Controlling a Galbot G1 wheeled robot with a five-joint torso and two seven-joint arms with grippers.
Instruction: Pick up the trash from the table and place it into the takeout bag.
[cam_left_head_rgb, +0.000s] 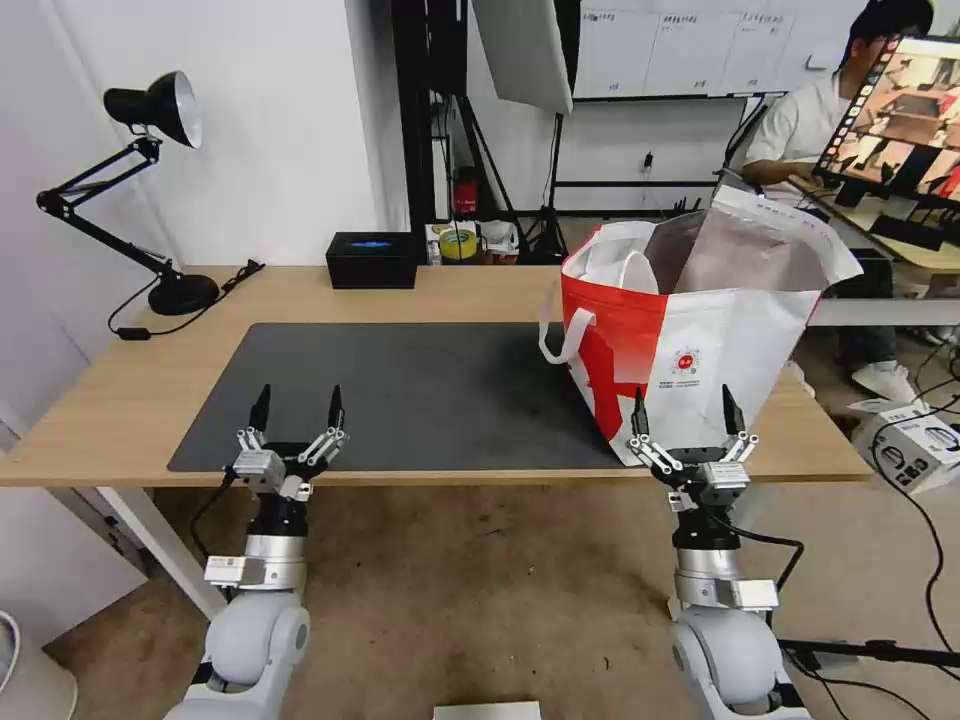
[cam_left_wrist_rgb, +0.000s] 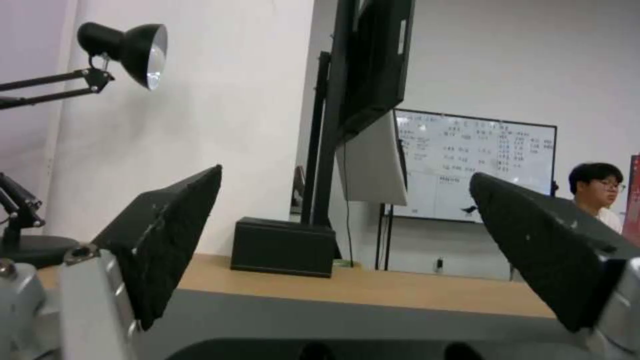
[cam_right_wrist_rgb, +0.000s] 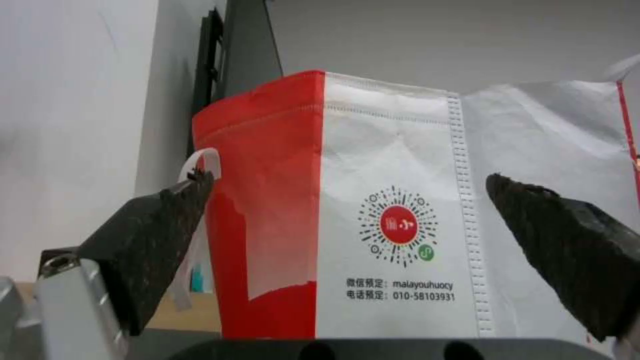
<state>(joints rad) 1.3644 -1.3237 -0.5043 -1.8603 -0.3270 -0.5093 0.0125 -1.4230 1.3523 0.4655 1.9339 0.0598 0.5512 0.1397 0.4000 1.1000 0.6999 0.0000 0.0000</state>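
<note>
The takeout bag (cam_left_head_rgb: 690, 350), white and red with a silver foil lining and white strap handles, stands open on the right end of the table (cam_left_head_rgb: 120, 400). It rests partly on the dark grey mat (cam_left_head_rgb: 420, 390). My right gripper (cam_left_head_rgb: 683, 405) is open just in front of the bag's near face, level with the table's front edge. In the right wrist view the bag (cam_right_wrist_rgb: 400, 200) and its round logo sit between the spread fingers of that gripper (cam_right_wrist_rgb: 348, 177). My left gripper (cam_left_head_rgb: 298, 400) is open over the mat's front left part, holding nothing. The trash is out of view.
A black desk lamp (cam_left_head_rgb: 160, 110) stands at the table's far left corner. A small black box (cam_left_head_rgb: 371, 259) sits at the back edge. Behind the bag, a person sits at a desk with a monitor (cam_left_head_rgb: 900, 110). A white carton (cam_left_head_rgb: 915, 440) and cables lie on the floor at right.
</note>
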